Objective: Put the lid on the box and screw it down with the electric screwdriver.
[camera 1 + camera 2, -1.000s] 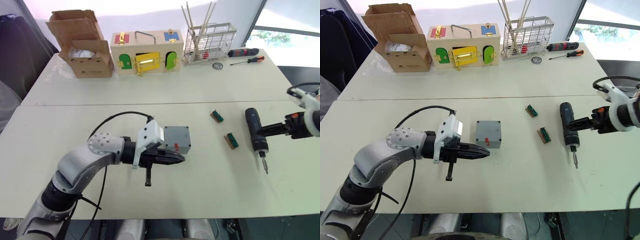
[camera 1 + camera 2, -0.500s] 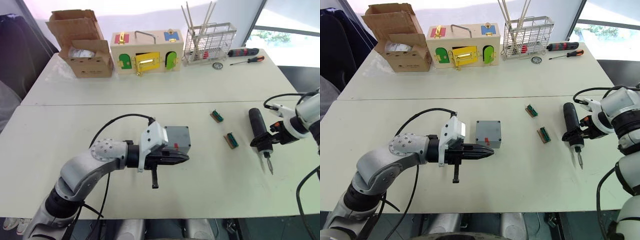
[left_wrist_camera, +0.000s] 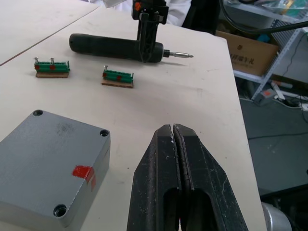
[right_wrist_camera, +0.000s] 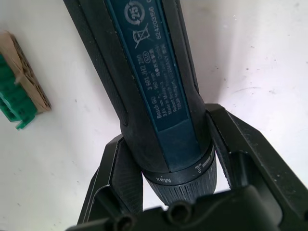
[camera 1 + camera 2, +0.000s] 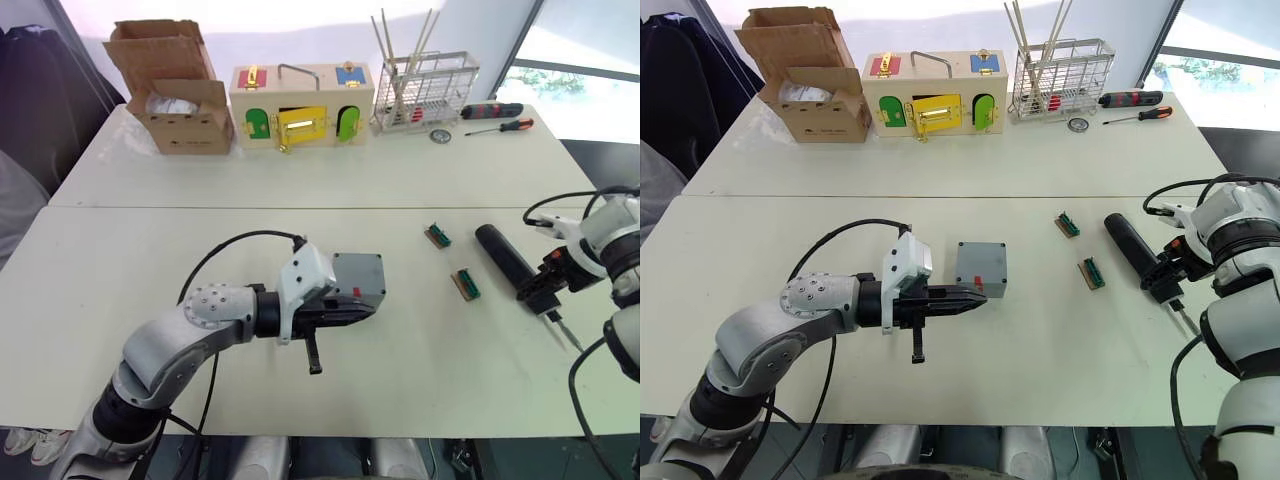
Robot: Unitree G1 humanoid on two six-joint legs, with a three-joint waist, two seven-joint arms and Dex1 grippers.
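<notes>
The grey box (image 5: 358, 278) stands at the table's middle, a red mark on its near side. The lid (image 3: 53, 149) lies flat on top of it, with holes at its corners. My left gripper (image 3: 172, 127) is shut with nothing in it, its fingers lying along the box's near side. At the right, the black electric screwdriver (image 5: 505, 258) lies slanted on the table, butt toward the far left and bit toward the near right. My right gripper (image 4: 166, 144) is shut on the electric screwdriver near its collar.
Two small green terminal blocks (image 5: 437, 236) (image 5: 463, 283) lie between box and screwdriver. Along the far table stand a cardboard carton (image 5: 180, 110), a wooden latch box (image 5: 300, 105), a wire rack (image 5: 425, 90) and two manual screwdrivers (image 5: 497, 118).
The right gripper has turned the electric screwdriver, so its butt has swung to the far left and its bit to the near right. The left gripper has crept right along the box.
</notes>
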